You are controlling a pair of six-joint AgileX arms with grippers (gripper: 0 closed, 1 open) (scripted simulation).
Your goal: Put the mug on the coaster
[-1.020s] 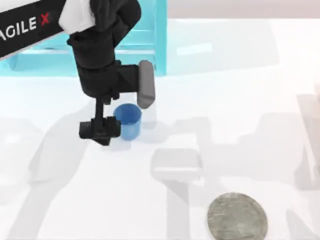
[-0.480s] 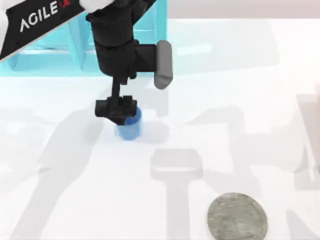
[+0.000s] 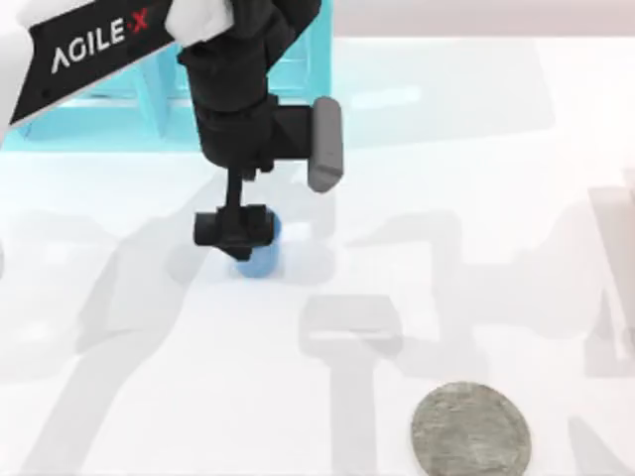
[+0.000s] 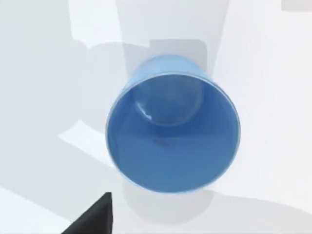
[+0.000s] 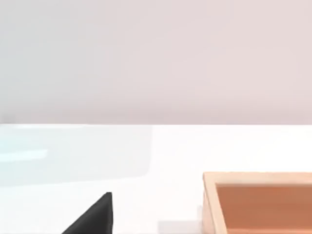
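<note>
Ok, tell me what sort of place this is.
Likely a rendered tabletop test scene, not a real room: a plain white table holds a blue mug under the left gripper, a grey coaster and a translucent blue rack.

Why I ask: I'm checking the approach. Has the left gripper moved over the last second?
Yes. In the top view the left gripper has shifted right, from beside the mug to over it. The coaster stayed put.

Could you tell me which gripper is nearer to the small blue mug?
Left. The left gripper sits directly over the small blue mug; the right arm is out of the top view.
</note>
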